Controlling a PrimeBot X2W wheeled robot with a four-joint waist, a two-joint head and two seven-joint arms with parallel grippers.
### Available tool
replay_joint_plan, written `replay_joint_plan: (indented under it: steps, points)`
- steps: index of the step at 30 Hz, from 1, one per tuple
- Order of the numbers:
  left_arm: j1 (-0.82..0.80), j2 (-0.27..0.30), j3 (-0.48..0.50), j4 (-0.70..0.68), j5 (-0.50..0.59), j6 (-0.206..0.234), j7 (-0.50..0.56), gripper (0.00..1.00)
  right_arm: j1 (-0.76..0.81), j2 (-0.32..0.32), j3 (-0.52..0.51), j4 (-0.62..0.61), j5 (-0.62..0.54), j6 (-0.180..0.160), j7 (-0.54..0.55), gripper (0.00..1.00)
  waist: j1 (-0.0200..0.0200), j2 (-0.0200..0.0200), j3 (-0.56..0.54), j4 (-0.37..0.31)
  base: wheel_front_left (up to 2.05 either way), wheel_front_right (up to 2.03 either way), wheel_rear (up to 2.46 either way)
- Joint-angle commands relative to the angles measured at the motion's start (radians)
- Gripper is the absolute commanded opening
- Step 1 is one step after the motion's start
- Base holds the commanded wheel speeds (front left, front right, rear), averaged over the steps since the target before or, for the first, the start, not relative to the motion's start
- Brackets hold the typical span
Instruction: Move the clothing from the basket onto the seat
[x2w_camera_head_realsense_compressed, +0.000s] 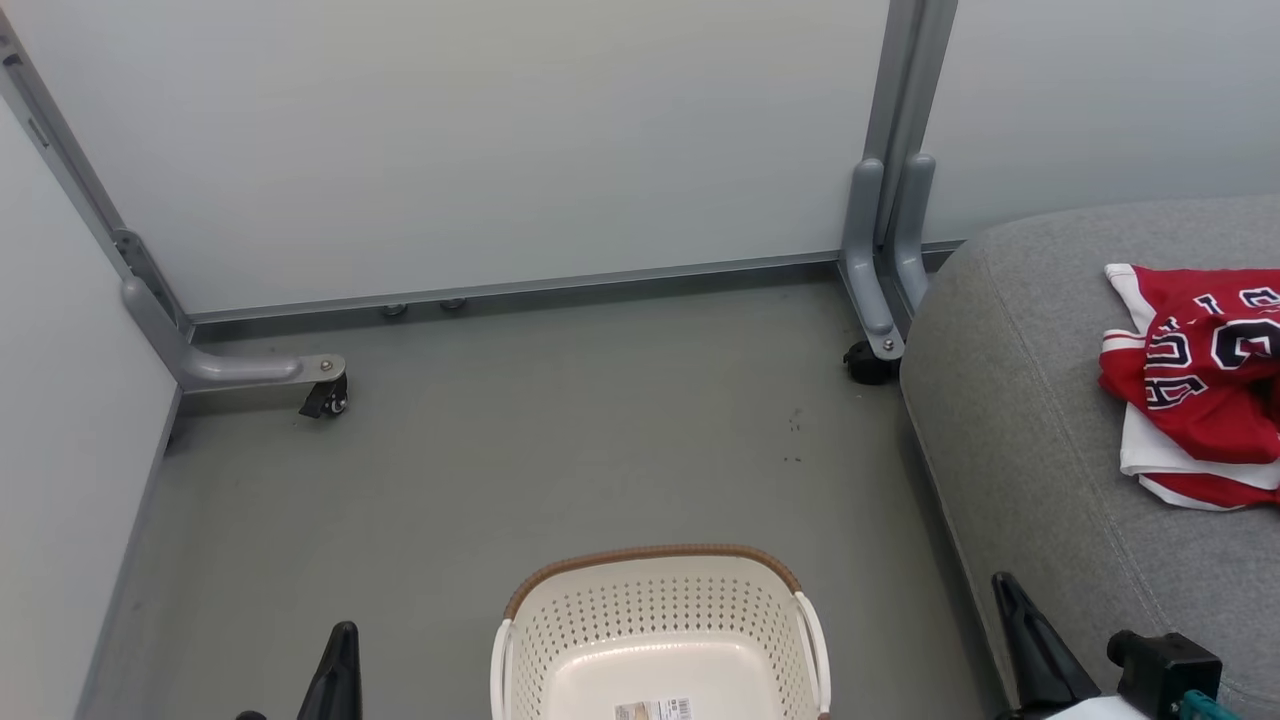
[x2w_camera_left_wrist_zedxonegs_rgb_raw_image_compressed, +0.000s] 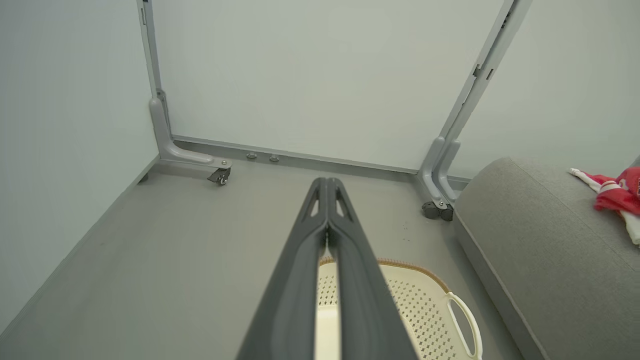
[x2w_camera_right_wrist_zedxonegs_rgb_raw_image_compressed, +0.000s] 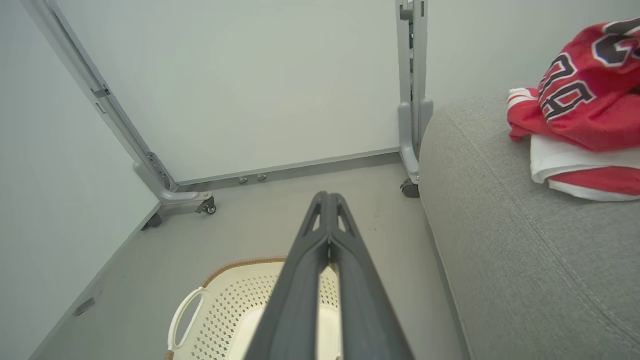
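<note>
The red clothing (x2w_camera_head_realsense_compressed: 1200, 385) with white trim and black-and-white letters lies bunched on the grey seat (x2w_camera_head_realsense_compressed: 1040, 450) at the right; the wrist views show the same clothing (x2w_camera_right_wrist_zedxonegs_rgb_raw_image_compressed: 575, 115) (x2w_camera_left_wrist_zedxonegs_rgb_raw_image_compressed: 617, 192) on the seat (x2w_camera_right_wrist_zedxonegs_rgb_raw_image_compressed: 525, 250) (x2w_camera_left_wrist_zedxonegs_rgb_raw_image_compressed: 545, 250). The cream basket (x2w_camera_head_realsense_compressed: 660, 620) stands on the floor at bottom centre, holding no garment, with a label on its bottom. My left gripper (x2w_camera_head_realsense_compressed: 340, 645) is left of the basket (x2w_camera_left_wrist_zedxonegs_rgb_raw_image_compressed: 430, 300), fingers pressed together, holding nothing. My right gripper (x2w_camera_head_realsense_compressed: 1005, 590) is by the seat's front edge, shut and empty, right of the basket (x2w_camera_right_wrist_zedxonegs_rgb_raw_image_compressed: 225, 305).
Pale partition panels on grey metal frames close off the back and left. Their feet carry black castors (x2w_camera_head_realsense_compressed: 326, 398) (x2w_camera_head_realsense_compressed: 866, 362) on the grey floor. The seat's side rises right beside the basket.
</note>
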Motion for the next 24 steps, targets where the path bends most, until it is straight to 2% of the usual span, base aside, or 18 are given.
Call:
replay_joint_plan:
  steps: [1,24]
  points:
    - [-0.037,0.010,0.005,-0.011,-0.048,0.001,0.007,0.00,-0.029,-0.009,-0.007,-0.010,0.049,0.000,0.008,0.00,0.0001,0.0000,0.001,0.000,0.00,0.00,0.00]
    - [-0.131,0.027,0.023,0.031,-0.438,-0.003,0.088,0.00,-0.101,-0.016,-0.032,0.023,0.438,-0.001,0.093,0.00,0.0001,0.0000,0.018,0.005,0.00,0.00,0.00]
